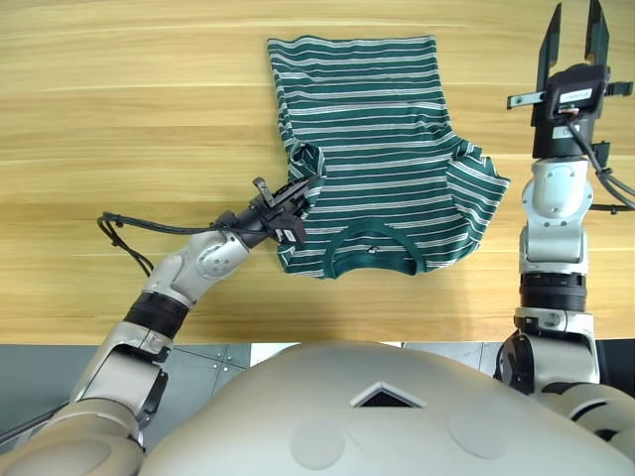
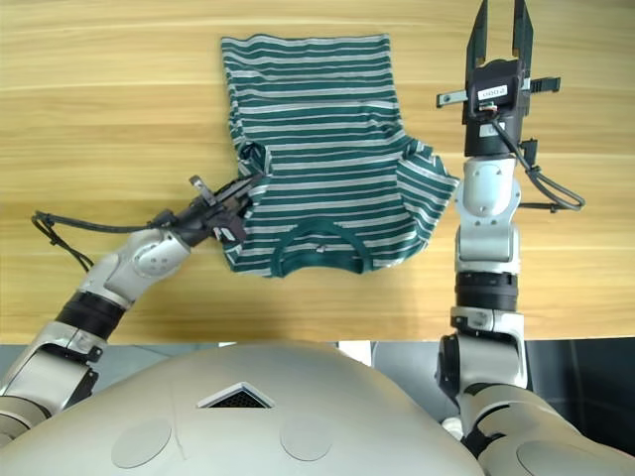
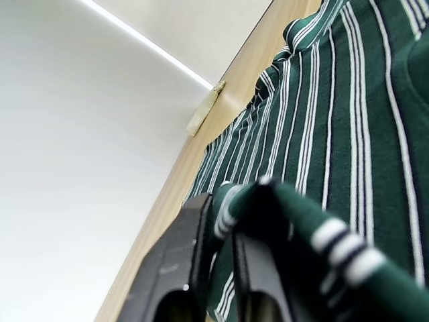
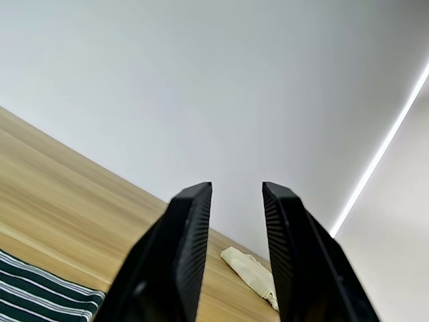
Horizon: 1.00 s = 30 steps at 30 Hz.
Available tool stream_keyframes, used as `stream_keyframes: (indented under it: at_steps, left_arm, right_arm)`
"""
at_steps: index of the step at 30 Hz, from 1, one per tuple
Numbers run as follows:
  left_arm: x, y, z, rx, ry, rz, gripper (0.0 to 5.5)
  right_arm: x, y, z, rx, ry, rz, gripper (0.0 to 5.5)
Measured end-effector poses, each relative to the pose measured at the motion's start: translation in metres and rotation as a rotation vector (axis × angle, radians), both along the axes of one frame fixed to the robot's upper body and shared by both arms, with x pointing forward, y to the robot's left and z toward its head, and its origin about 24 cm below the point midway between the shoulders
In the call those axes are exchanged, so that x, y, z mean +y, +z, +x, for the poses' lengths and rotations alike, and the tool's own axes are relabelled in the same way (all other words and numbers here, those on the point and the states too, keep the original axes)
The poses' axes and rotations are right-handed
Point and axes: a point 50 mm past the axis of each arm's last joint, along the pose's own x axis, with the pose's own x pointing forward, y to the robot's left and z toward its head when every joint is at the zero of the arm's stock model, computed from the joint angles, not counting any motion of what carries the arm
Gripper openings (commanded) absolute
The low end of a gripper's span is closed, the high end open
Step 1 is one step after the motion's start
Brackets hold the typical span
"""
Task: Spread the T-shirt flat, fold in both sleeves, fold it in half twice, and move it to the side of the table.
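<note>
Left gripper (image 1: 301, 191) fingers are clamped on the T-shirt (image 1: 382, 139) at its bunched-up left sleeve (image 1: 306, 162), so I can't make out that edge. Shirt's mid-bench (image 1: 119, 99), collar near. Right gripper (image 1: 575, 25) fingers are spread, far right.

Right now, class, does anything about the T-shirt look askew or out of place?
Yes. The T-shirt isn't flat: its sleeve on the robot's left is bunched up, pinched in the left gripper, and the opposite sleeve lies rumpled.

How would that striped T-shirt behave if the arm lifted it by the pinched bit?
Probably floppy: the T-shirt bunches and creases where the left tool pinches its sleeve, so the rest would likely drape and hang. It looks thin and light. Pushed, it would probably wrinkle rather than slide whole.
</note>
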Motion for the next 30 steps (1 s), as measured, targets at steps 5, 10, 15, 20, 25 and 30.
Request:
stream_keyframes:
  at_steps: [5,10,15,20,25,30]
  left_arm:
    - [-0.001,-0.007,0.0,0.056,-0.003,-0.015,1.95]
    - [-0.001,-0.013,-0.002,0.089,0.006,-0.026,2.69]
    - [0.006,-0.014,-0.003,0.091,0.03,-0.018,2.69]
    - [0.032,-0.007,-0.007,0.073,0.176,-0.105,2.69]
    - [0.037,0.013,0.002,-0.022,0.209,-0.167,2.69]
    - [0.036,0.032,0.004,-0.107,0.183,-0.206,2.69]
  right_arm:
    - [0.0,0.001,0.001,-0.004,0.001,0.0,1.39]
    - [-0.002,0.002,0.0,-0.005,-0.007,-0.046,1.39]
    - [-0.054,-0.01,-0.039,0.192,-0.002,-0.665,1.39]
    - [-0.09,-0.054,-0.119,0.68,0.065,-0.954,1.39]
    - [-0.064,-0.082,-0.153,0.832,0.174,-0.928,1.39]
    - [-0.048,-0.096,-0.126,0.776,0.211,-0.895,1.39]
